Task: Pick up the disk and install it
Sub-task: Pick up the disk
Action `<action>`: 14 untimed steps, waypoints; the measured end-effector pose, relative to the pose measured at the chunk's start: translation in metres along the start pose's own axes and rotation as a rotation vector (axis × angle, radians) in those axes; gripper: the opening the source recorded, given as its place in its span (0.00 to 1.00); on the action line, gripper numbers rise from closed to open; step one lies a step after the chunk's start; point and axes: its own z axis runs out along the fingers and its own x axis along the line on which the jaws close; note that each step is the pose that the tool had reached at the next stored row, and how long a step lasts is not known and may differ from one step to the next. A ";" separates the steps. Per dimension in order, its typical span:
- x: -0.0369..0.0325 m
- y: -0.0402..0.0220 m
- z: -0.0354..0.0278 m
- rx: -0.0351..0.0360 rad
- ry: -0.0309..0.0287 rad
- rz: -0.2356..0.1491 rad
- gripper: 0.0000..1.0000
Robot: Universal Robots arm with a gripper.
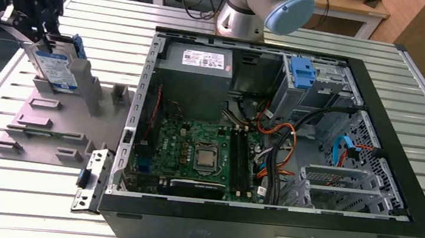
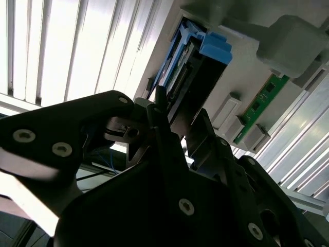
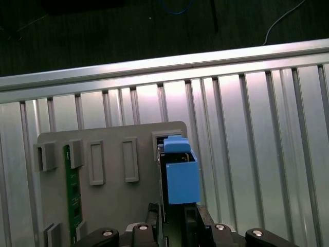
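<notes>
The disk (image 1: 57, 69) stands on edge in a slot of the grey fixture plate (image 1: 63, 116), at the exterior view's left. It is silver, with a white-and-blue label and a blue carrier. My gripper (image 1: 43, 43) comes down on it from above, with one finger on either face of its upper end. In the first wrist view the disk's blue end tab (image 3: 181, 175) rises between my fingers (image 3: 152, 213), which press against its sides. The second wrist view shows the disk (image 2: 191, 77) running away from the gripper (image 2: 180, 121) toward the fixture plate.
An open computer case (image 1: 388, 102) lies in the exterior view's right half, holding a motherboard (image 1: 193, 152), a grey power supply (image 1: 196, 64) and a blue bracket (image 1: 302, 73) in its drive bay. A green memory stick (image 1: 37, 131) sits on the fixture. The arm's base (image 1: 244, 13) stands behind the case.
</notes>
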 end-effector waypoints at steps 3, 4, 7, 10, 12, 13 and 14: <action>0.0002 -0.0013 0.0003 0.0001 -0.0001 0.004 0.41; 0.0005 -0.0014 0.0005 0.0003 -0.0003 0.011 0.41; 0.0007 -0.0014 0.0006 0.0005 -0.0003 0.023 0.41; 0.0007 -0.0015 0.0007 0.0007 -0.0004 0.026 0.41; 0.0007 -0.0014 0.0007 0.0007 -0.0004 0.026 0.41; 0.0007 -0.0015 0.0007 0.0007 -0.0005 0.026 0.41; 0.0007 -0.0014 0.0007 0.0007 -0.0004 0.026 0.41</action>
